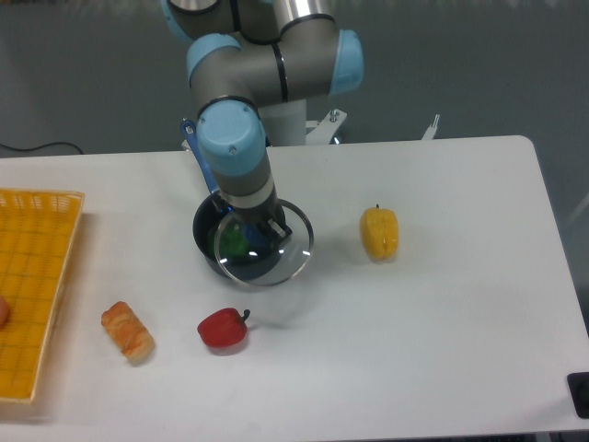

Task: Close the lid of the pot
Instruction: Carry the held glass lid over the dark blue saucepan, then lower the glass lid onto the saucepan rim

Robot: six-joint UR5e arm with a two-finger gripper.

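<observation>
The dark pot (207, 247) sits on the white table left of centre, its blue handle (199, 154) pointing back behind my arm. Something green shows inside it through the glass. The pot lid (285, 256), a clear disc with a metal rim, hangs just above the pot, shifted a little to the right so its rim overhangs the pot's right side. My gripper (258, 232) points straight down, shut on the lid's knob, which its fingers hide.
A yellow pepper (380, 232) lies to the right of the pot. A red pepper (222, 329) and a bread roll (127, 331) lie in front. A yellow basket (37, 285) stands at the left edge.
</observation>
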